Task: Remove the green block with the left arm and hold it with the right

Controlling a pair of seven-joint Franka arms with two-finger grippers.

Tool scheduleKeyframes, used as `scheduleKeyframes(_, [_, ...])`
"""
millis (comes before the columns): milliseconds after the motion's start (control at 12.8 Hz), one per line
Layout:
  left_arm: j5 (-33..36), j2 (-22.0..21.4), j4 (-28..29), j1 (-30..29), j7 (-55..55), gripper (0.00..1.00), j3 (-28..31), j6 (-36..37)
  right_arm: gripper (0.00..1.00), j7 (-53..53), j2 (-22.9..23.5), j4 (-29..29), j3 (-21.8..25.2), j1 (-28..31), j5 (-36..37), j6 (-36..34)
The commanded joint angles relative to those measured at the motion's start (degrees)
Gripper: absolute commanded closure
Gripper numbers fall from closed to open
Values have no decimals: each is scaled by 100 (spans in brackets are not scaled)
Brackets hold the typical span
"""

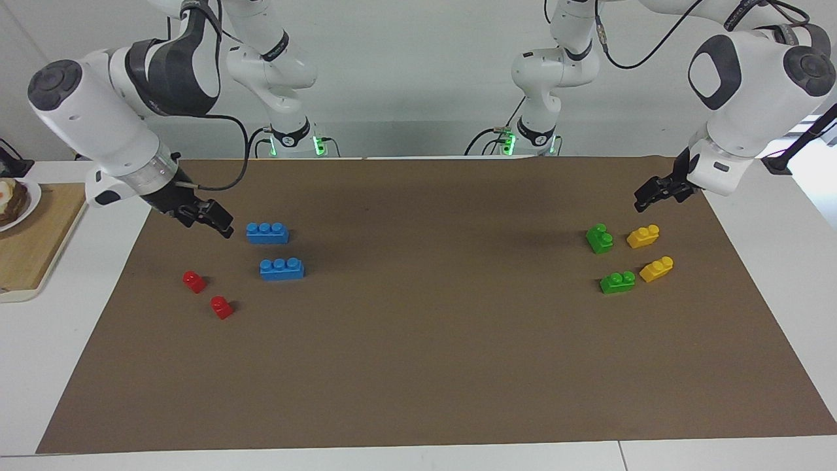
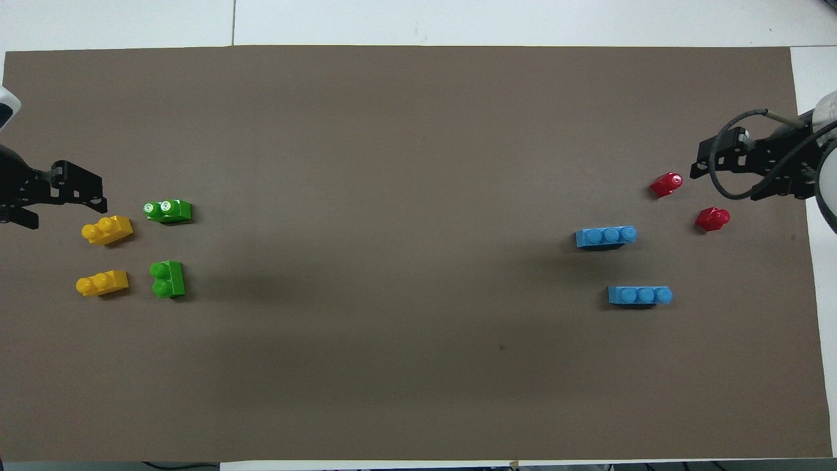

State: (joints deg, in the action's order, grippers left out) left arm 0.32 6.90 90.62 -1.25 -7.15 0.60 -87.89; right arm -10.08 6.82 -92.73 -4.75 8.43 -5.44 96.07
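Note:
Two green blocks lie on the brown mat toward the left arm's end. One green block (image 1: 599,238) (image 2: 167,279) is nearer to the robots. The other green block (image 1: 617,282) (image 2: 168,210) lies farther from them. My left gripper (image 1: 644,198) (image 2: 65,212) hangs open and empty above the mat's edge, beside the yellow bricks and apart from both green blocks. My right gripper (image 1: 209,221) (image 2: 726,180) is open and empty, high over the mat near the red bricks at the right arm's end.
Two yellow bricks (image 1: 643,236) (image 1: 656,269) lie beside the green ones. Two blue three-stud bricks (image 1: 267,233) (image 1: 282,269) and two red bricks (image 1: 194,281) (image 1: 222,307) lie toward the right arm's end. A wooden board (image 1: 33,248) with a plate of food (image 1: 13,203) sits off the mat there.

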Motion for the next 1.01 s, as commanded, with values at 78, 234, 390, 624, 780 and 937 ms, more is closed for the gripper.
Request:
scheduleKeyframes(78, [-102, -39, -80, 2, -93, 0, -33, 140, 0, 832, -408, -43, -34, 10, 157, -368])
scheduleKeyframes(234, [-102, -188, 157, 11, -295, 0, -68, 131, 0, 911, -506, -88, -34, -34, 192, -396])
scheduleKeyframes(390, [-102, -354, 419, -7, -252, 0, -42, 70, 0, 929, -524, -53, -34, -130, 262, -396])
scheduleKeyframes(624, [-102, -592, 745, 11, -252, 0, -51, -167, 0, 946, -541, 9, -43, -122, 350, -387])
scheduleKeyframes(780, [-102, -690, 922, 2, -243, 0, -68, -439, 0, 964, -611, 62, -43, -131, 351, -413])
scheduleKeyframes(937, [-102, -646, 852, -6, -261, 0, -51, -721, 0, 1104, -638, 62, 428, -697, 403, -440])
